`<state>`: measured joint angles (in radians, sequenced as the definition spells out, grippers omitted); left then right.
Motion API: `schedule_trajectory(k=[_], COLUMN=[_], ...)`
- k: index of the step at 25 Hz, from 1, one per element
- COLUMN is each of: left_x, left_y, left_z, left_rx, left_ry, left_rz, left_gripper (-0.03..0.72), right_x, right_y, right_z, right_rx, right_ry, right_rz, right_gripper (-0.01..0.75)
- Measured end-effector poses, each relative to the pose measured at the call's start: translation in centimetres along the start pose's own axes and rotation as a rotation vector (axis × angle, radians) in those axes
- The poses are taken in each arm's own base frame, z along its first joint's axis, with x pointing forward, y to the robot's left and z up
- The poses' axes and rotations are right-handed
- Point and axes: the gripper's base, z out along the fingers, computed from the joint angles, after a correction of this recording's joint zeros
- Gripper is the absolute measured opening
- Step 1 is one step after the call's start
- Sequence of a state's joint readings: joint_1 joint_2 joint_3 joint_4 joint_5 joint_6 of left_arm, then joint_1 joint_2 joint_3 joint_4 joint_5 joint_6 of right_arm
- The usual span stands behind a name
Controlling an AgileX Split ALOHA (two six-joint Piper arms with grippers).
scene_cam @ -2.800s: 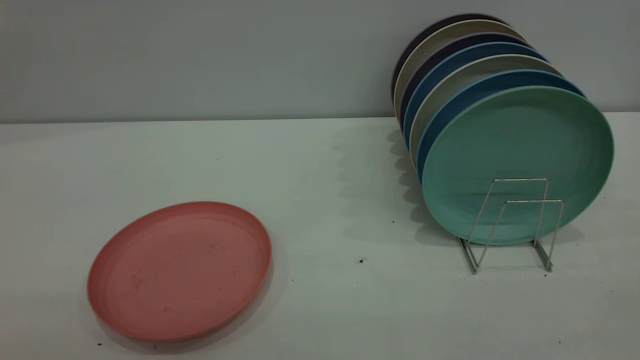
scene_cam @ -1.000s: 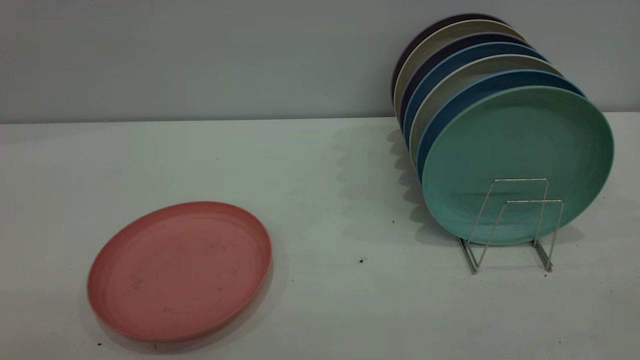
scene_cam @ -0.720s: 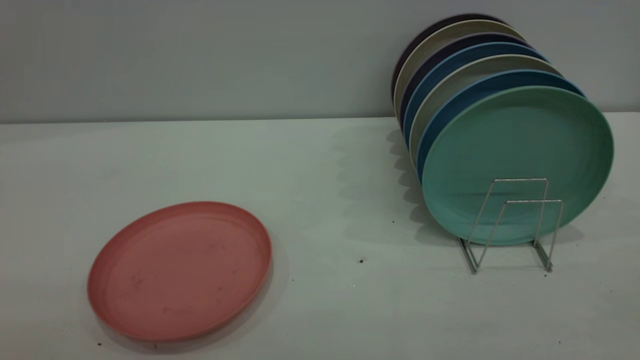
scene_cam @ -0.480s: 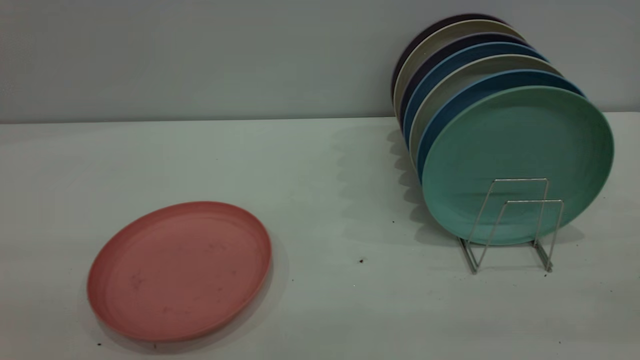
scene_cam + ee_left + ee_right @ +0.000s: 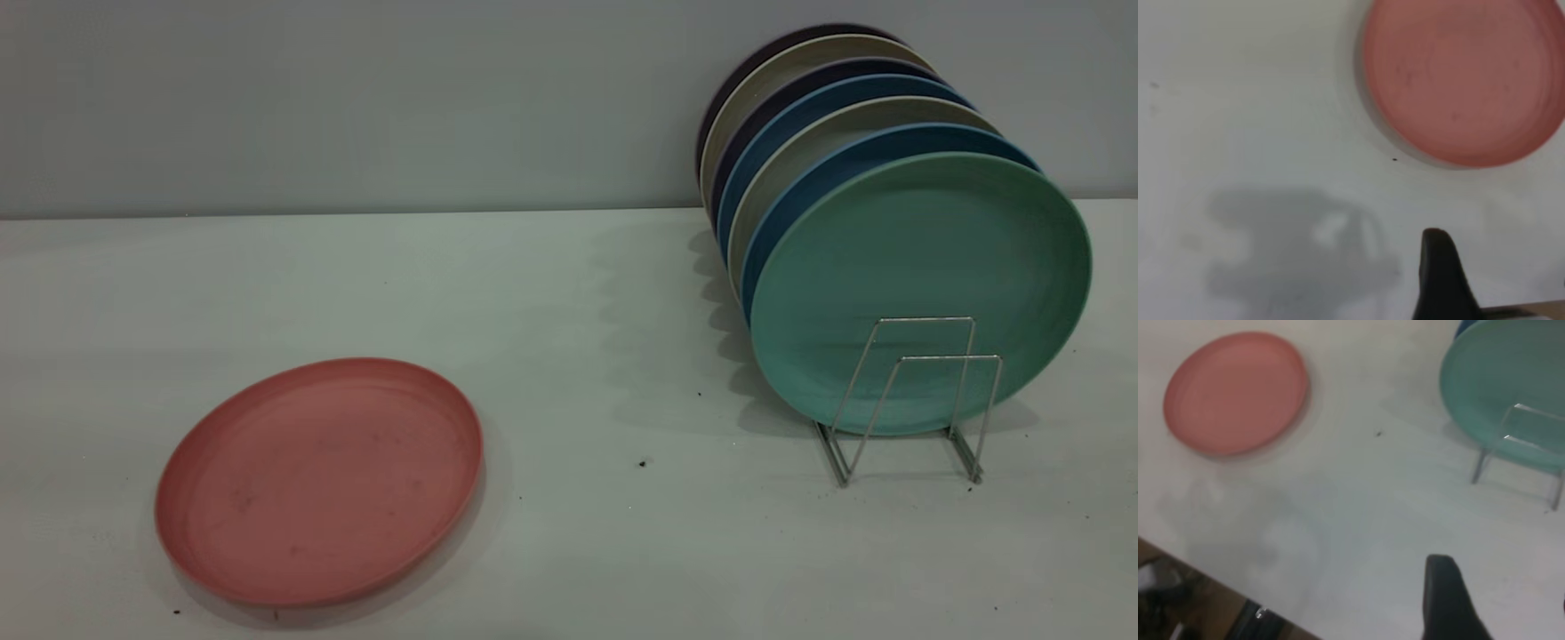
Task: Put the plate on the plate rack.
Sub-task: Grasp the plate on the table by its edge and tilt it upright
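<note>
The plate (image 5: 320,480) lay flat on the table (image 5: 578,311), toward the left, well apart from the rack (image 5: 911,400) on the right. The rack stood full of upright plates, a green plate (image 5: 920,267) foremost and blue plates (image 5: 827,151) and pale ones behind it, with two wire loops bare in front.

Neither arm showed from outside. From its wrist camera, one dark finger (image 5: 1441,280) of the left gripper hung over bare table near the plate (image 5: 1465,77), touching nothing; the gripper was mostly open, though whether it was moving I could not tell. The right gripper's finger (image 5: 1445,600) hung likewise, between plate (image 5: 1235,390) and rack (image 5: 1525,450), the gripper partly open.
</note>
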<state>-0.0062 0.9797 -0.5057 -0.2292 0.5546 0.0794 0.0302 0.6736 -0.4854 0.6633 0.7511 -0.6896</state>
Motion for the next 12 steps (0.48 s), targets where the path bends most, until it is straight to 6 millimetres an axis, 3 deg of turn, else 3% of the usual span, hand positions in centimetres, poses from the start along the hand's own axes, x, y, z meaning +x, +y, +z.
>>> schedule_trajectory(k=[6,12], left_x=[-1.5,-4.4], left_y=[0.3,2.1], left_z=[5.6,10.1], left_rx=[0.047,0.120], left_ry=[0.111,0.162], left_rz=[-0.036,-0.110], left_gripper=[0.464,0.464], right_x=[-0.2,-0.3], right_y=[-0.6,-0.7], right_z=[1.4,1.4], right_rx=[-0.015,-0.012], right_ry=[0.037,0.033], right_rz=[-0.017,-0.030], right_gripper=[0.432,0.433])
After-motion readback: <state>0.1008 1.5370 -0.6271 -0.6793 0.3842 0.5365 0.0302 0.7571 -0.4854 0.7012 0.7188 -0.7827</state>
